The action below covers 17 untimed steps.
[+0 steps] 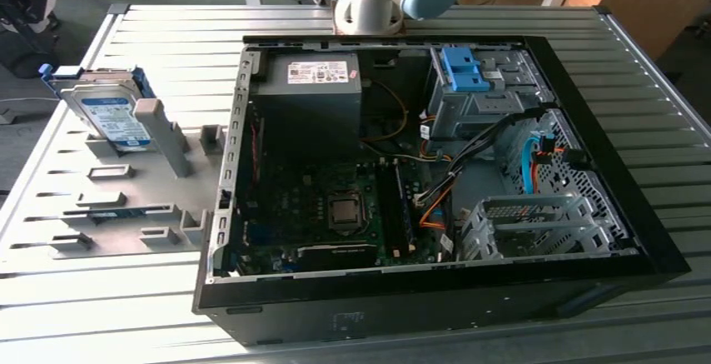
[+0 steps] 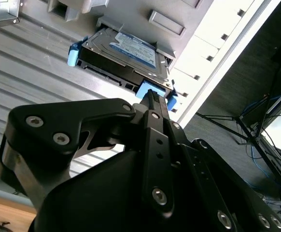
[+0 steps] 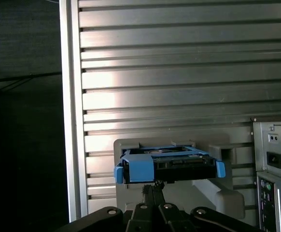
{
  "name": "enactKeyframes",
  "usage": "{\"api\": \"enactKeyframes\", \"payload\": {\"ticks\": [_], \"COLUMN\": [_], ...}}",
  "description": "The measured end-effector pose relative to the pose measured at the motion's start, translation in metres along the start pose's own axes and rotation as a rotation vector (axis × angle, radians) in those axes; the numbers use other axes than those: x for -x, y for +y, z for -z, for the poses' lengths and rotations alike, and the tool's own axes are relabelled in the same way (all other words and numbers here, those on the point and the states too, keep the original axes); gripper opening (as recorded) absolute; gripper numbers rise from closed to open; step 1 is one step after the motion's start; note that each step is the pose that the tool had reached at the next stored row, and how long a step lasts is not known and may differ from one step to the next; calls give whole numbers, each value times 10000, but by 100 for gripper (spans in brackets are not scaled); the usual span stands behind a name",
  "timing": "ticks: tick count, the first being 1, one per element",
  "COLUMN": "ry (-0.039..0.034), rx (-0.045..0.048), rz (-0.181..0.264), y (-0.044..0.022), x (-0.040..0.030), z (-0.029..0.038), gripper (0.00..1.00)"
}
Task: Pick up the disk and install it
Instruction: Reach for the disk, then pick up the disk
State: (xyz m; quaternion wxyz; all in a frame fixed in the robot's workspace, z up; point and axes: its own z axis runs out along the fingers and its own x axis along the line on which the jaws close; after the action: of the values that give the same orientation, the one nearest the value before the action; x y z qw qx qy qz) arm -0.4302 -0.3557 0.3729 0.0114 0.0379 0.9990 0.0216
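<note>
One disk (image 1: 108,114), silver with a white-and-blue label and a bright blue carrier, stands on edge in a slot of the grey fixture plate (image 1: 133,206). In the exterior view it sits at about ten o'clock from the open computer case (image 1: 444,310), on the slatted table (image 1: 166,31). In the second wrist view the carrier's blue end tab faces the gripper (image 2: 155,96). The fingers lie close together with nothing between them, and they appear to stand off from the carrier; how near I cannot tell. The arm (image 1: 372,2) shows at twelve o'clock of the case. Inside the case, the drive bay (image 1: 489,102) with its blue bracket sits at about one o'clock.

I judge the step in hand to be the approach for the pick, since the disk is not yet lifted. A grasp would call for the fingers to part enough to span the carrier. It would also call for a square line-up, because the slot alone props the disk.
</note>
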Motion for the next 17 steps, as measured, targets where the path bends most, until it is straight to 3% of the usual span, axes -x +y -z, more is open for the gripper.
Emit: {"api": "enactKeyframes", "payload": {"ticks": [11,17], "ry": [1,48], "rx": [2,23], "rz": [39,1081], "y": [0,0], "x": [-6,-7], "z": [0,-4], "gripper": [11,11]}}
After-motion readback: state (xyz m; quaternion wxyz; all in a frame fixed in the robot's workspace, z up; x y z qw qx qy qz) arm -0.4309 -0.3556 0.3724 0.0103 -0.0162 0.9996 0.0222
